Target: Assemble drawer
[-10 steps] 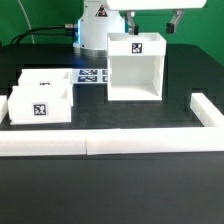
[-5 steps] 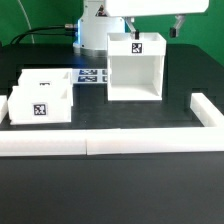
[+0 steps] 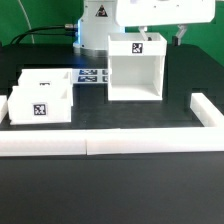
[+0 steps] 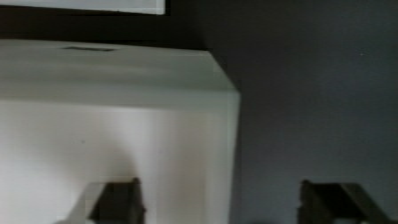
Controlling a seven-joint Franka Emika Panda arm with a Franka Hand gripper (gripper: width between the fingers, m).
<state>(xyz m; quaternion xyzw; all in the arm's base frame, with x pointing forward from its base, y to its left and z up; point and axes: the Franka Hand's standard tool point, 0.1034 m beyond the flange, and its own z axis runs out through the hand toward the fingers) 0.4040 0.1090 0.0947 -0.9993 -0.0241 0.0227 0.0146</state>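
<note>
My hand is wide open, holding nothing; fingers straddle a side wall of the drawer housing from above, contact can't tell. Housing stands upright on the worktop; two trays sit one behind the other twd the exterior view's left, nr marker board

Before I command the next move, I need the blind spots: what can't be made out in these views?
- Exterior view: the tool is cut off by the picture's top edge; only its lower end shows, fingers at the housing's top rim.
- Wrist view: the fingertips run off the picture's edge, blurred; contact with the housing is unclear.
- Exterior view: the trays show no knobs; too small or turned away.
- Exterior view: the marker board is partly hidden by tray and housing.
</note>
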